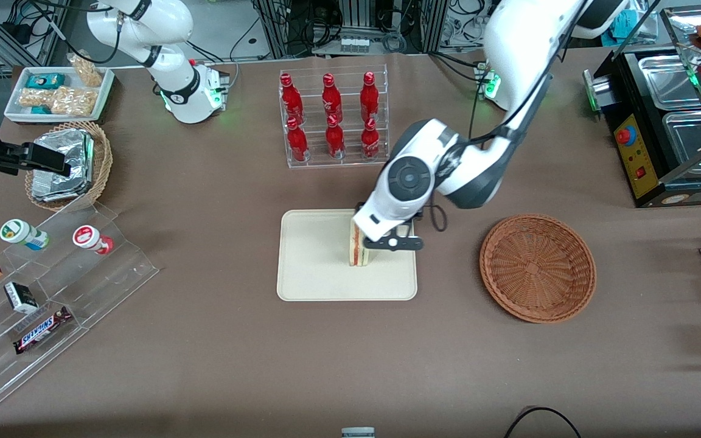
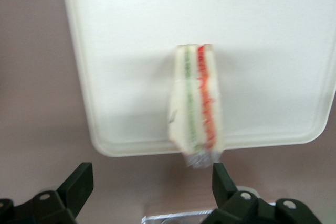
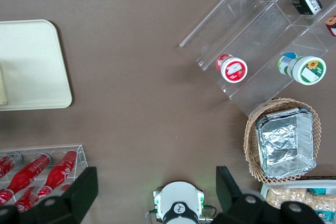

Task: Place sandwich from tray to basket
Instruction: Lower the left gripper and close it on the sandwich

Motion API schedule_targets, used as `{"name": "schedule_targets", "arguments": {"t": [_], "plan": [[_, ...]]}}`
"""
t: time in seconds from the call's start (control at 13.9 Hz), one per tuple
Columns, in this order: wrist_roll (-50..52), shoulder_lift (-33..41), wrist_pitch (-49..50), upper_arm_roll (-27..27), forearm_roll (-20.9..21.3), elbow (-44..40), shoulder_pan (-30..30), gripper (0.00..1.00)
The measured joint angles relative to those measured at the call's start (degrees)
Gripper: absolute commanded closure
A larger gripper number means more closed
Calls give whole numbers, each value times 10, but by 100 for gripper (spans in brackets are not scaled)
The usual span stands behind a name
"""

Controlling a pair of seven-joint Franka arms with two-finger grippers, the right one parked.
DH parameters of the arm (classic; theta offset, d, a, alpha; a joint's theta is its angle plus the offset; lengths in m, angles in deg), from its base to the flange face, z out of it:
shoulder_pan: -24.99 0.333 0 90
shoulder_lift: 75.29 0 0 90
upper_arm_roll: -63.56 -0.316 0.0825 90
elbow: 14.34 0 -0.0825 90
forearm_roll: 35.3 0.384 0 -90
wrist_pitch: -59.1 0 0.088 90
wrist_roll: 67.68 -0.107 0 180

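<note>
Sandwich (image 1: 357, 248) rests on the cream tray (image 1: 314, 267), ungripped; the left arm's hand (image 2: 153, 171) is open above the tray, near it. Nothing of the transfer looks done: grasping, lifting, carrying and setting down in the round wicker basket (image 1: 538, 268) all remain, I judge.

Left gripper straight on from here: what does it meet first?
Probably the sandwich on the tray; the open gripper hangs above them, but depth is unclear, so bare tray could come first.
</note>
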Motion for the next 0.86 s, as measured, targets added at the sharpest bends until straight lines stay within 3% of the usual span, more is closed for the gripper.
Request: {"name": "schedule_targets", "arguments": {"t": [0.29, 0.58, 0.72, 0.79, 0.86], "plan": [[73, -53, -40, 0, 46, -8, -42, 0], [88, -69, -49, -2, 55, -9, -49, 2], [96, -79, -71, -3, 55, -9, -49, 20], [104, -85, -84, -3, 55, -9, -49, 40], [114, -92, -94, -3, 55, -9, -49, 66]]}}
